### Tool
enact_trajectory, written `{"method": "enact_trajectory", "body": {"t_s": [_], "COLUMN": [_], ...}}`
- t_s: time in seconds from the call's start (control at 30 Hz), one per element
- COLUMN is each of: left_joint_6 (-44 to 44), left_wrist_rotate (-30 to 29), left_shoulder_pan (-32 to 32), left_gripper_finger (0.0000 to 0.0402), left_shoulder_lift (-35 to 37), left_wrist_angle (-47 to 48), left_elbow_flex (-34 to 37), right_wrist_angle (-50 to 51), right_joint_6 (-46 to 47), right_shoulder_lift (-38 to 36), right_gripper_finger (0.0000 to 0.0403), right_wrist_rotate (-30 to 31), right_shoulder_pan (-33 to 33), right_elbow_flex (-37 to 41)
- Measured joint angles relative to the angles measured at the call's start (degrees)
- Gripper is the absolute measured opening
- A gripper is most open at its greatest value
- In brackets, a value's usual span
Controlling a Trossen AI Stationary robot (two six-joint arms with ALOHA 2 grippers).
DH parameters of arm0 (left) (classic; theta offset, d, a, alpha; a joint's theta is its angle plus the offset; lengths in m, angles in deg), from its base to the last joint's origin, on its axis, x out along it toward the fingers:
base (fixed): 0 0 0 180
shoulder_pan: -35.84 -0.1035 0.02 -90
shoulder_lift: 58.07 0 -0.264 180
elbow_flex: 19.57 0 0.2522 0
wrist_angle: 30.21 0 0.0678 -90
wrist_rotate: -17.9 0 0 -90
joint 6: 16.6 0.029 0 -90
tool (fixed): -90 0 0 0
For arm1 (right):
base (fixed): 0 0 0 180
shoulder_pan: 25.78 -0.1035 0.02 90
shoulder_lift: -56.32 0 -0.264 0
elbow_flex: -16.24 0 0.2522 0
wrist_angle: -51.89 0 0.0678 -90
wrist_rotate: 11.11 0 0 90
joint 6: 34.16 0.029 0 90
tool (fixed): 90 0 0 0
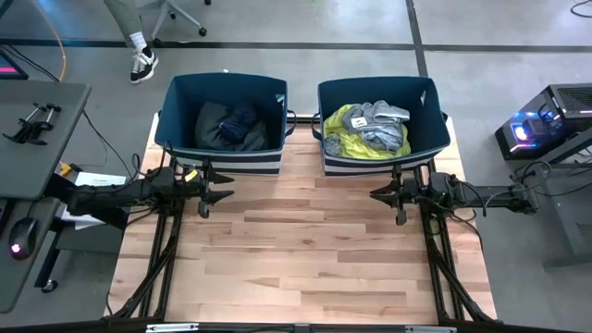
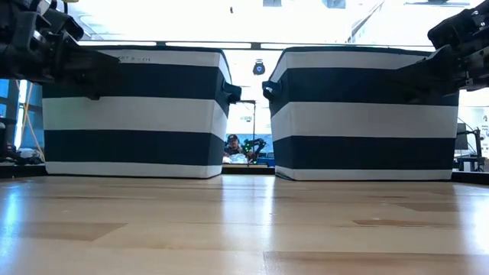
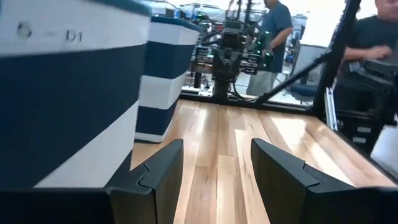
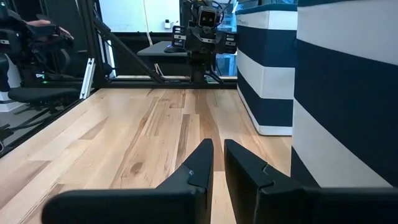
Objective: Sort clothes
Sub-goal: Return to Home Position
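Observation:
The clothes lie in two dark blue, white-striped bins at the table's far edge. The left bin (image 1: 225, 78) holds black and dark navy garments (image 1: 229, 125). The right bin (image 1: 375, 83) holds a neon yellow garment (image 1: 356, 141) under grey and white ones (image 1: 384, 125). My left gripper (image 1: 225, 189) is open and empty, just in front of the left bin; it also shows in the left wrist view (image 3: 216, 155). My right gripper (image 1: 375, 194) hovers empty in front of the right bin, its fingers only a narrow gap apart in the right wrist view (image 4: 217, 149).
Bare wooden table top (image 1: 305, 250) stretches from the bins to the near edge. A desk with a mouse (image 1: 23, 236) stands left of the table, electronics (image 1: 541, 125) to its right. A person's foot (image 1: 141, 63) shows beyond the left bin; people (image 3: 373, 43) stand in the room.

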Motion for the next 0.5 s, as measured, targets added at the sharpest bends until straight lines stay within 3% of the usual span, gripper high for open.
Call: {"method": "enact_trajectory", "body": {"t_s": [0.23,0.5], "left_joint_6": [12.62,13.14], "left_wrist_rotate": [-0.39,0.53], "left_shoulder_pan": [3.8,5.94], "left_gripper_finger": [0.017,0.017], "left_shoulder_lift": [1.58,1.6], "left_wrist_angle": [0.06,0.17], "left_elbow_flex": [-0.05,-0.05], "right_wrist_angle": [-0.02,0.0], "right_joint_6": [0.0,-0.01], "right_shoulder_lift": [0.0,0.02], "right_gripper_finger": [0.0028,0.0028], "right_wrist_rotate": [0.0,0.0], "right_shoulder_pan": [0.0,0.0], "right_elbow_flex": [0.0,0.0]}}
